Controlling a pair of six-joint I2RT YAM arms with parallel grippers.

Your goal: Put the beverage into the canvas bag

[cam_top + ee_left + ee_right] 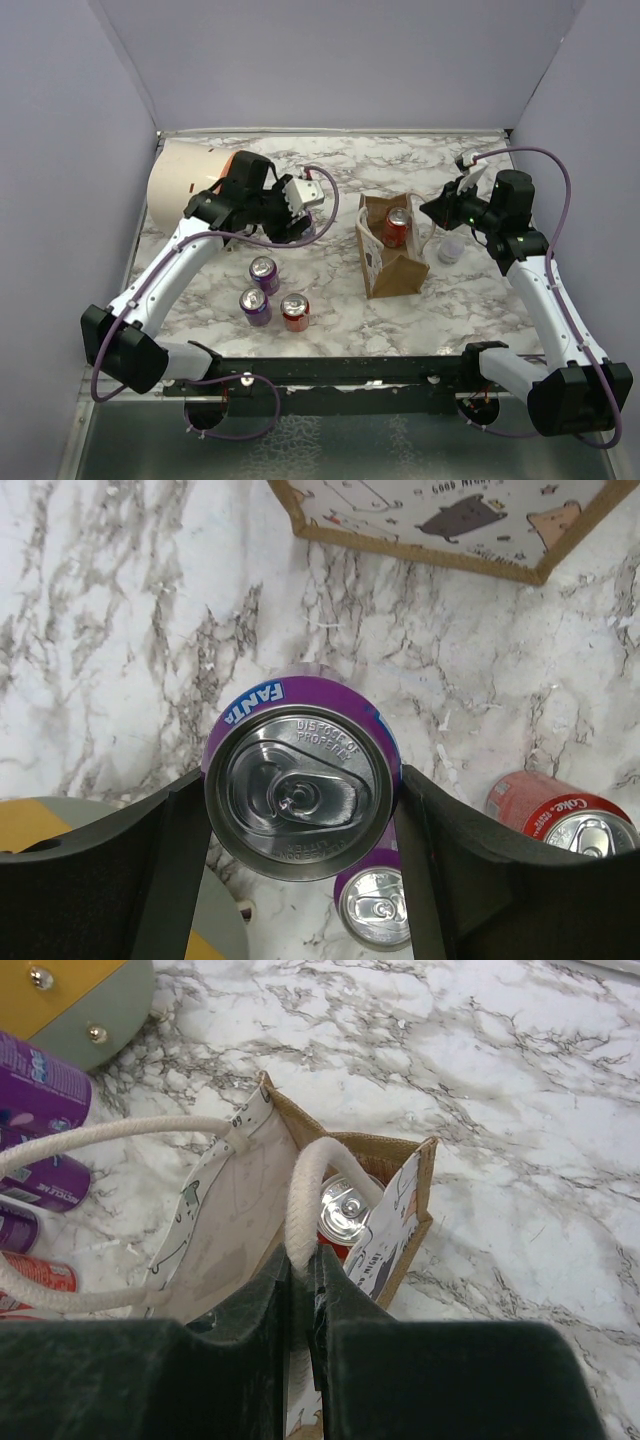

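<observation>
While one red can point(345, 1210) already stands inside the canvas bag point(405, 1210), the task looks only partly done. On the other side, the left fingers point(185, 845) are clenched on a purple Fanta can point(300, 800), pressing its sides just under the rim. The bag lies ahead of their tips, well apart. Below those fingers, another purple can point(375, 908) and a red Coke can point(565, 825) stand on the marble bench point(120, 630). Meanwhile the right fingers point(325, 1305) are pinched tight on the bag's white rope handle point(300, 1195), seemingly keeping the mouth open, and the bagged can sits just past their tips. Still left, by my reading: carry the Fanta across, lower it beside the red can, let go.
</observation>
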